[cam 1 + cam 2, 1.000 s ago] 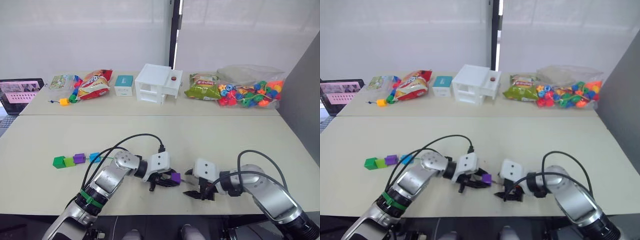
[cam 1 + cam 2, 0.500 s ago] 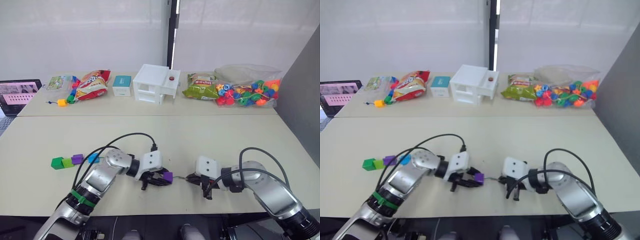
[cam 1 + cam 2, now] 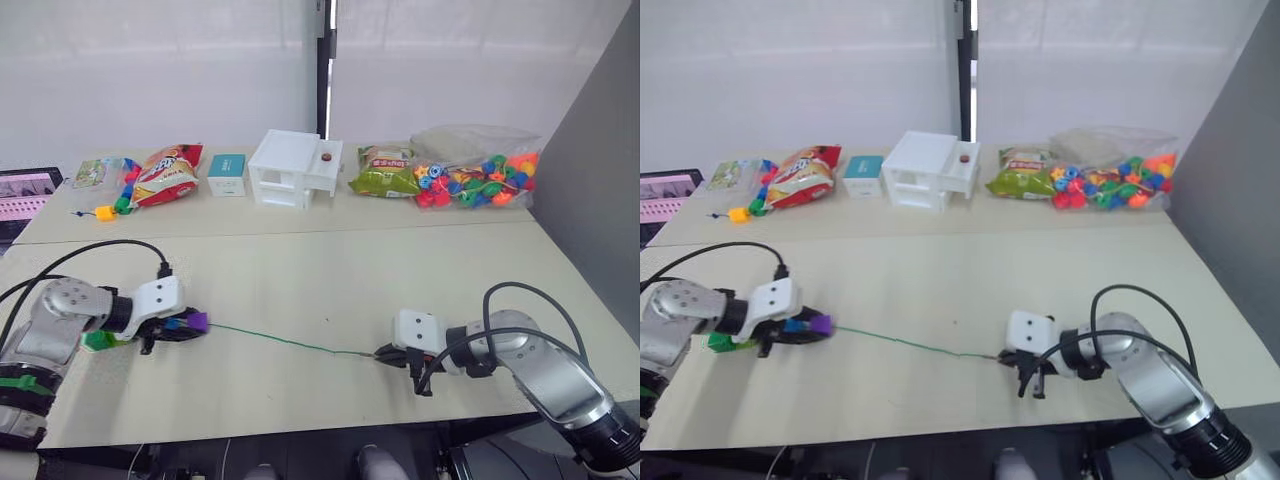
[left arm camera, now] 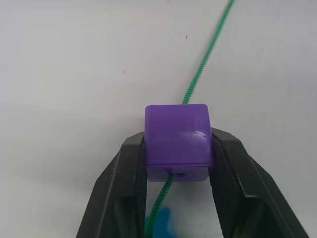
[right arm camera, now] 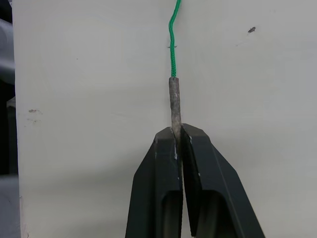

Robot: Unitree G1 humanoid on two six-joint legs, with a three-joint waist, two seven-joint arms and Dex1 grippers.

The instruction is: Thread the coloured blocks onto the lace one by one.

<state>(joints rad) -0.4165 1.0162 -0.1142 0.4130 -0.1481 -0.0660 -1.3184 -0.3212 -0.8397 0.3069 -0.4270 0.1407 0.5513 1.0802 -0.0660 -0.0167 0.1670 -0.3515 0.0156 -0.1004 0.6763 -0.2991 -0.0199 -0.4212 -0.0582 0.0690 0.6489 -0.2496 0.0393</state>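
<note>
A purple block (image 4: 177, 141) sits between the fingers of my left gripper (image 3: 186, 327), which is shut on it at the left of the near table. The green lace (image 3: 280, 340) passes through this block and runs right across the table. Its stiff pale tip (image 5: 174, 99) is pinched in my right gripper (image 5: 177, 131), which is shut on it near the front edge. Just behind the purple block on the lace is a blue block (image 3: 173, 324). A green block (image 3: 97, 340) lies further left, partly hidden by my left gripper.
On the far table stand a white box (image 3: 290, 168), snack bags (image 3: 165, 172), a green bag (image 3: 383, 172) and a clear bag of mixed beads (image 3: 475, 180). A yellow cube (image 3: 102, 212) lies at its left, and a laptop (image 3: 22, 192) at the left edge.
My left gripper has slid the purple block far to the left along the lace, up to the other blocks. My right gripper has shut on the lace's tip. The camera has also shifted.
</note>
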